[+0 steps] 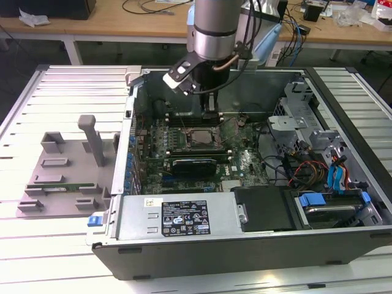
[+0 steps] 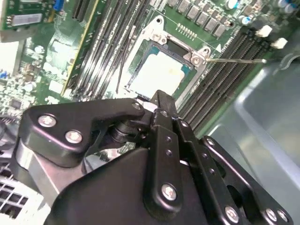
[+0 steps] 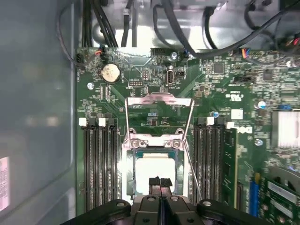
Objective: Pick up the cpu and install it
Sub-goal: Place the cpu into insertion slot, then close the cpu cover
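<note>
Gripper, fingers together and empty, is hanging just over the cpu, which is lying flat in the socket, load plate swung open beside it; judgement: any contact is needing to be vertical, light, centred, without sideways drag.

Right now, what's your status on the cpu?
Gripper over socket, jaws together, empty. Cpu lies in socket. Retention frame raised.
</note>
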